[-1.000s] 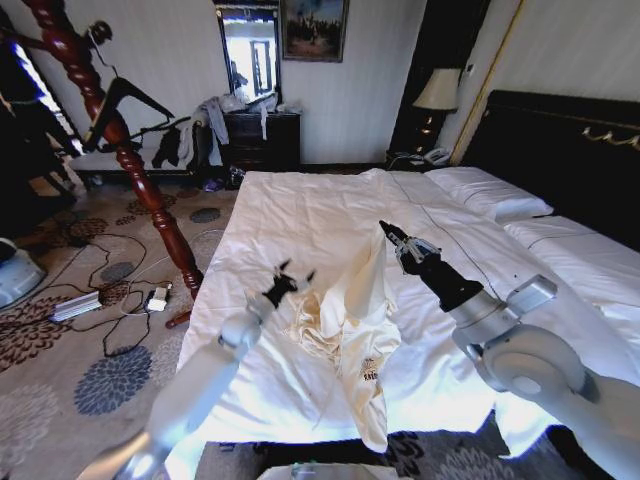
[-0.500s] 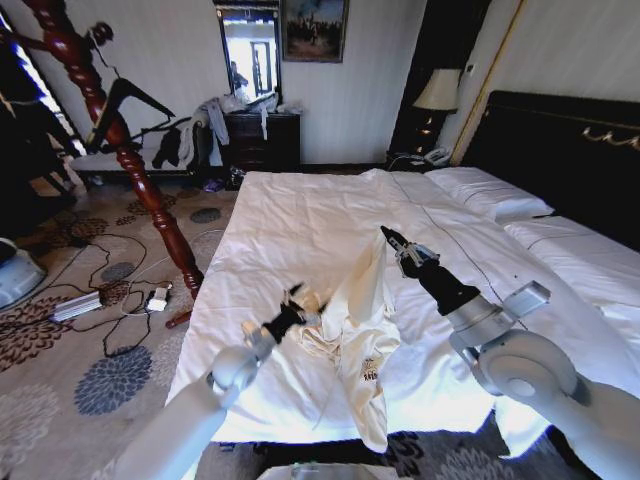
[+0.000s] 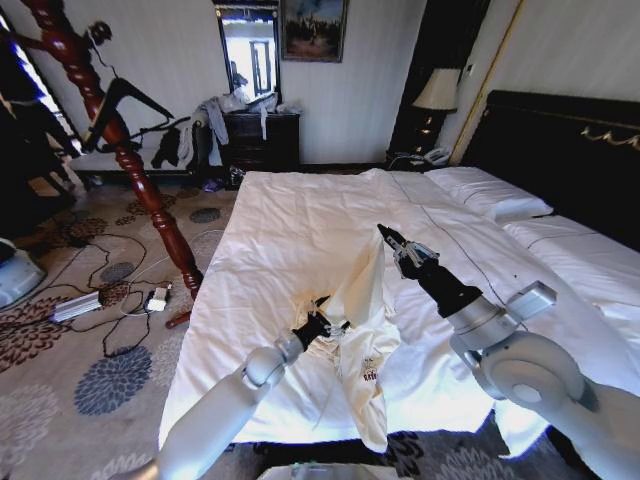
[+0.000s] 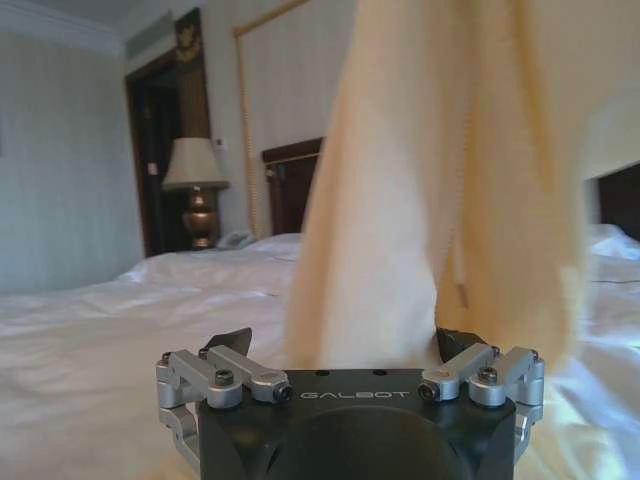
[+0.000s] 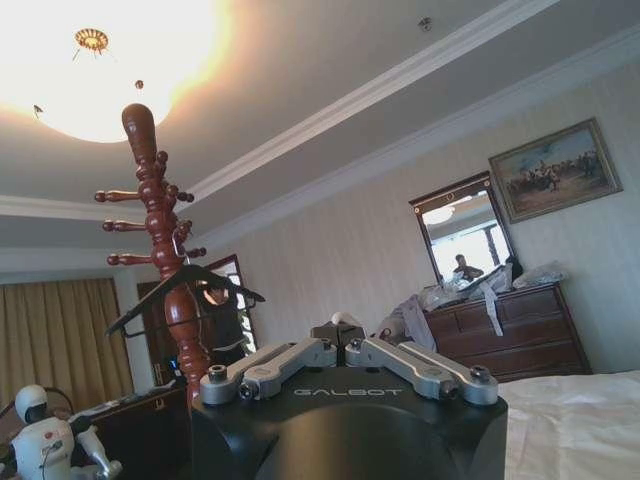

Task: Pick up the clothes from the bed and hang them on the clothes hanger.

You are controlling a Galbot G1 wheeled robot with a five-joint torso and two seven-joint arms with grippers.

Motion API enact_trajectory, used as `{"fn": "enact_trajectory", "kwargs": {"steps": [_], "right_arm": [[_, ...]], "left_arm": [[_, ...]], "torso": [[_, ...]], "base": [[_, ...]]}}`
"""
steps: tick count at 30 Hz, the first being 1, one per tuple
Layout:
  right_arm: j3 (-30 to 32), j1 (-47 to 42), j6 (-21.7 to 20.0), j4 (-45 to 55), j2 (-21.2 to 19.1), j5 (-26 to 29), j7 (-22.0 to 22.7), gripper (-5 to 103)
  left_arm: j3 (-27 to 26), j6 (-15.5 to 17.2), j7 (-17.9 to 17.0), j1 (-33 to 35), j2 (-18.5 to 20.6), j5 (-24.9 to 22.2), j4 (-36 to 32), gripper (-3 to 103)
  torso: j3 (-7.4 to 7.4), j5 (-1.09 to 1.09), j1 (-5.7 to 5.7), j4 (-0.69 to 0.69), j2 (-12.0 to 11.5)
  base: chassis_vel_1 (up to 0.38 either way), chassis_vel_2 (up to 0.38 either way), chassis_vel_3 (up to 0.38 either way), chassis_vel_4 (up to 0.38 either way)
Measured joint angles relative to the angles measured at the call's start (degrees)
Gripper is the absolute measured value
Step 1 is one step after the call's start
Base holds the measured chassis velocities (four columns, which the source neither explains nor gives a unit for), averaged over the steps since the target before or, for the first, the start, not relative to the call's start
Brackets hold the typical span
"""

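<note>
Two end effectors were on one garment. Right end effector (image 3: 387,236) was clenched on the top corner of the pale cream-yellow thin fabric garment (image 3: 362,330), holding it up over the wide bed with white quilt (image 3: 290,215). Garment hung from that pinch, upper part lifted clear, lower folds bunched on the quilt, and its tail draped past the near side edge of the bed. Small dark printed mark was low on the front.

Left end effector (image 3: 322,325) was low at the garment's left edge, fingers spread, fabric sitting between the pads (image 4: 228,342) in the left wrist view, not yet closed on it.

My read on the step: second grasp to spread the garment. Do it well by closing on a single layer near the edge or shoulder, not on the bunched folds, and keep off the white sheet underneath. Keep the right pinch high so the cloth stays taut while the left closes.

Long axis ran roughly vertical from the right pinch down, leaning toward the near side of the bed; top end pointed up and toward the far side, loose end pointed at the robot.

Black broad-shouldered hanger with silver hook (image 3: 118,102) hung on the reddish-brown turned wooden pole (image 3: 140,170), well apart from the bed to the robot's left. Likely needs a turn or drive to reach.
</note>
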Motion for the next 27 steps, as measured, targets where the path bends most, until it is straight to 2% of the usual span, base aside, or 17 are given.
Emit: {"fn": "enact_trajectory", "kwargs": {"steps": [3, 8, 12, 17, 21, 27], "right_arm": [[-0.1, 0.0, 0.0, 0.1, 0.6, -0.1, 0.0, 0], [-0.2, -0.1, 0.0, 0.1, 0.7, -0.3, 0.0, 0], [-0.2, -0.2, 0.0, -0.8, 0.7, -0.3, 0.7, 0], [-0.2, -0.2, 0.0, -1.3, 0.8, -0.3, 0.9, 0], [-0.6, -0.3, -0.1, -1.0, 0.8, -0.3, 1.0, 0], [-0.9, -1.7, -0.7, 1.8, 0.2, 0.2, 1.0, 0]], "left_arm": [[-0.5, 0.0, -1.4, -0.8, -2.2, 0.4, 1.1, 100], [-1.7, 0.0, -2.5, -0.9, -3.4, 0.6, 0.7, 100], [-5.8, 0.9, -3.5, -0.3, -1.8, -0.1, -3.0, 100], [-9.4, 1.4, -3.9, -0.3, 0.4, -1.0, -3.6, 100], [-13.1, 1.6, -4.1, -1.9, 1.7, -2.3, -1.1, 100], [-13.8, 0.7, -4.2, -6.0, 0.5, -3.2, 4.8, 100]], "torso": [[0.0, 0.0, 0.0, 0.0, 0.0], [0.0, -0.02, 0.0, -0.01, 0.0], [0.0, -0.02, 0.0, 0.0, 0.0], [0.0, -0.02, 0.0, 0.0, 0.0], [0.0, -0.02, 0.0, 0.01, 0.0], [0.0, -0.02, 0.0, -0.02, 0.0]], "base": [[0.0, 0.0, 0.0, 0.0], [0.0, 0.0, 0.0, 0.0], [0.0, 0.0, 0.0, 0.0], [0.0, 0.0, 0.0, 0.0], [0.0, 0.0, 0.0, 0.0], [0.0, 0.0, 0.0, 0.0]]}}
